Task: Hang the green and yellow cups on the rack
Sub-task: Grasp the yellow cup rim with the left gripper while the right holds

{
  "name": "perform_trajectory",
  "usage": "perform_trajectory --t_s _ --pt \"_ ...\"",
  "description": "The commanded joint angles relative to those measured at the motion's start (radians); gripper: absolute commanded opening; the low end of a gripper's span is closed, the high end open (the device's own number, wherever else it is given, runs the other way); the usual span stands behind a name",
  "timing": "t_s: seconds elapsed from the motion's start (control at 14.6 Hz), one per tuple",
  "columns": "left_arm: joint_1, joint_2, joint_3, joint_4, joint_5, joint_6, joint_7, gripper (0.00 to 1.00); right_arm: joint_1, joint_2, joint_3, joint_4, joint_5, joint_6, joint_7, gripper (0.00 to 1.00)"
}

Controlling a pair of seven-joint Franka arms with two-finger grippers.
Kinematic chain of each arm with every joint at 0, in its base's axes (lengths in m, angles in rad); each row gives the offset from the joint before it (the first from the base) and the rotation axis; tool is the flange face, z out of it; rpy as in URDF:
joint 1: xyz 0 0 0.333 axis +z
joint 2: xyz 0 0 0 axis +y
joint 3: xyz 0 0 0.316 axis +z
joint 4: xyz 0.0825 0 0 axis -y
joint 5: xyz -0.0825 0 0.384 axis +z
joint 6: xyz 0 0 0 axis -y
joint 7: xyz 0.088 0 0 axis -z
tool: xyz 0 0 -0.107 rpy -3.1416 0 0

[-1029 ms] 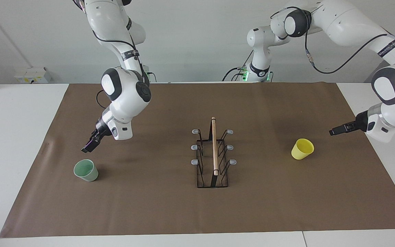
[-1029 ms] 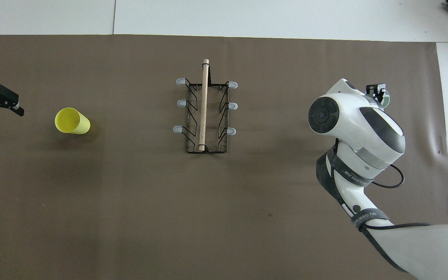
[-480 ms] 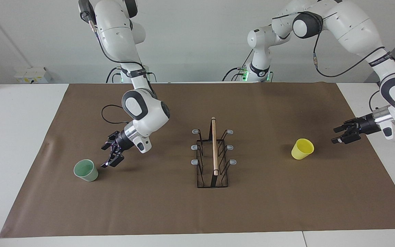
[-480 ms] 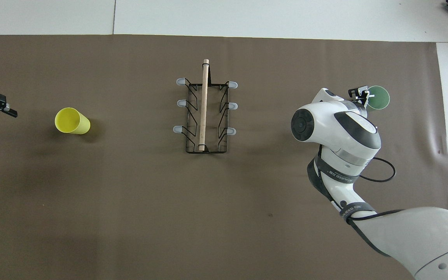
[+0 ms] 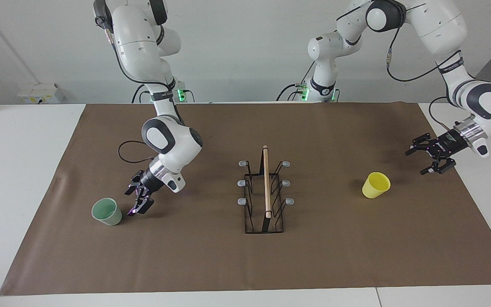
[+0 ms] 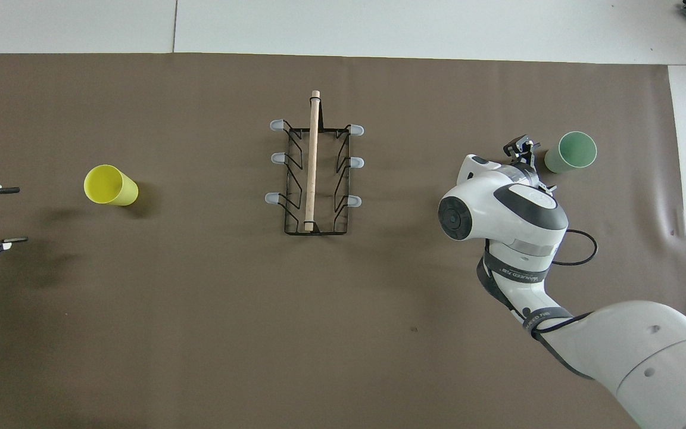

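Though one armband (image 6: 521, 275) bears lettering, none reads clearly.

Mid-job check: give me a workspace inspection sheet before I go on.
Surface: brown mat on a white table.
Job's things: green cup and yellow cup on the mat, neither hung; rack between them, all prongs bare.
Clutter: nothing seen.
Grippers: right hand open, low beside the green cup, not touching; left hand open, over the mat's edge near the yellow cup.
Cables: black cable looping off the right arm's wrist.
Surroundings: wall socket box.
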Motion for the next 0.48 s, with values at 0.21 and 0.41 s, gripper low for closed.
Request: perform_trajectory --t_s 0.21,0.41 --pt "0.006 -0.183 -0.014 -0.436 -0.317 0.211 -0.037 1.00 -0.042 -0.003 0.008 -0.030 -0.056 0.069 -0.015 1.00" --pt "-0.068 -0.177 -0.011 -0.448 -0.432 0.256 -0.030 1.00 -0.067 -0.003 0.008 -0.047 -0.099 0.092 -0.013 1.00"
